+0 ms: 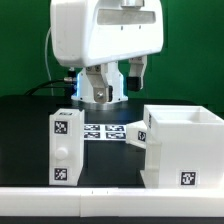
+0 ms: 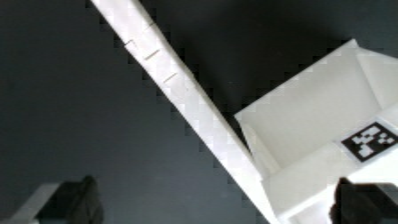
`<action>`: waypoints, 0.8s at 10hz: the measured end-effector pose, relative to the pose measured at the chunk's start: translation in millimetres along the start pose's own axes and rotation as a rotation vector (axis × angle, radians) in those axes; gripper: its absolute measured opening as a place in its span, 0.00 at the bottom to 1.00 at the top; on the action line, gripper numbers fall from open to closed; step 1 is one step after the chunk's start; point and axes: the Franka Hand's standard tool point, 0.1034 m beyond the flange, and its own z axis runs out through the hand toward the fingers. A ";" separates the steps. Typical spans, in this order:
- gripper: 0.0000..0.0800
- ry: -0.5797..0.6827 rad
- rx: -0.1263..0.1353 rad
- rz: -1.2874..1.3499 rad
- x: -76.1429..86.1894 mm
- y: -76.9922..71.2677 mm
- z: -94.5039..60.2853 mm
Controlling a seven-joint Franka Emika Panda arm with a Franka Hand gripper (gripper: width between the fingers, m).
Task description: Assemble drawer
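The drawer's large hollow white casing [image 1: 185, 148] stands at the exterior view's right, with a tag low on its front. A small white tray part [image 1: 138, 131] with a tag sits against the casing's left side. Another white knobbed tray [image 1: 65, 148] stands on end at the left, with tags above and below the knob. My gripper [image 1: 100, 90] hangs above the table in front of these parts, touching none. In the wrist view the gripper [image 2: 217, 205] is open and empty. Its dark fingertips [image 2: 71, 203] stand wide apart over a long white edge [image 2: 187, 95] and a tagged white drawer part [image 2: 329, 115].
The marker board [image 1: 103, 130] lies flat on the dark table between the left tray and the casing. A white rail [image 1: 60, 205] runs along the front edge. Cables hang behind the arm at the back left.
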 end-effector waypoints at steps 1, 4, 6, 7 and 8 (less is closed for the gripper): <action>0.81 0.008 0.034 0.205 -15.6 11.0 -1.6; 0.81 -0.036 0.107 0.619 -41.1 22.3 -1.7; 0.81 -0.033 0.109 0.745 -38.0 21.6 -0.4; 0.81 -0.034 0.110 0.806 -37.8 21.8 -0.8; 0.81 -0.017 0.163 0.880 -41.5 22.2 -3.4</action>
